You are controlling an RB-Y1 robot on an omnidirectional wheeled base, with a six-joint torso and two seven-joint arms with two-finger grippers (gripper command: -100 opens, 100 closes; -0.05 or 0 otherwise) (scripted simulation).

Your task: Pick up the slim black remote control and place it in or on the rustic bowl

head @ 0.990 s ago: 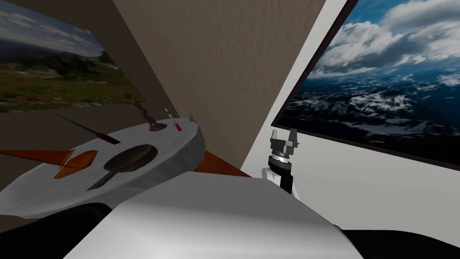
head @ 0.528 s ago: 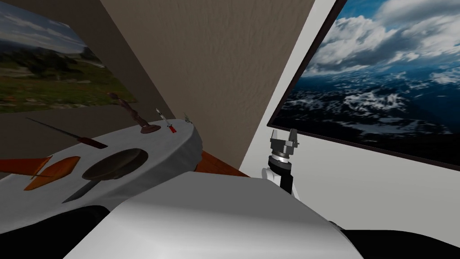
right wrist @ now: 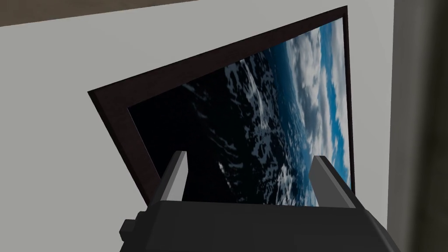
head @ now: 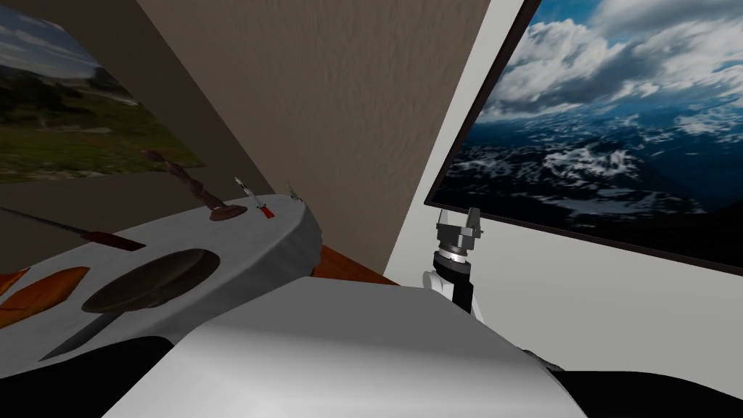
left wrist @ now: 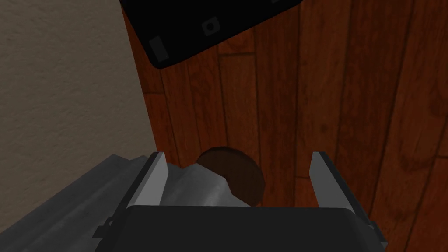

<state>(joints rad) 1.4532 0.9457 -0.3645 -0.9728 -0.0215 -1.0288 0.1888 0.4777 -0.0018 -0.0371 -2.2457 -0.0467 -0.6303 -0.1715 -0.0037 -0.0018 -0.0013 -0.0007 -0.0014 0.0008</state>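
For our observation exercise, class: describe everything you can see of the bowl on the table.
The bowl is dark brown, wide and shallow, matte and rough-looking, with nothing showing inside. It sits upright on the white-clothed round table, toward its near edge. A slim dark grey remote lies at its near rim, apparently touching it.

Our right arm stands raised ahead of us, at about one o'clock from our middle in the head view, its dark wrist (head: pixel 456 279) upright and the right gripper (head: pixel 458 215) pointing to twelve o'clock. Its two thin blade fingers (right wrist: pixel 177 175) stand well apart, parallel and unclenched. Our left gripper (left wrist: pixel 239 154) has both its blades spread just as wide, rising side by side from its dark body.
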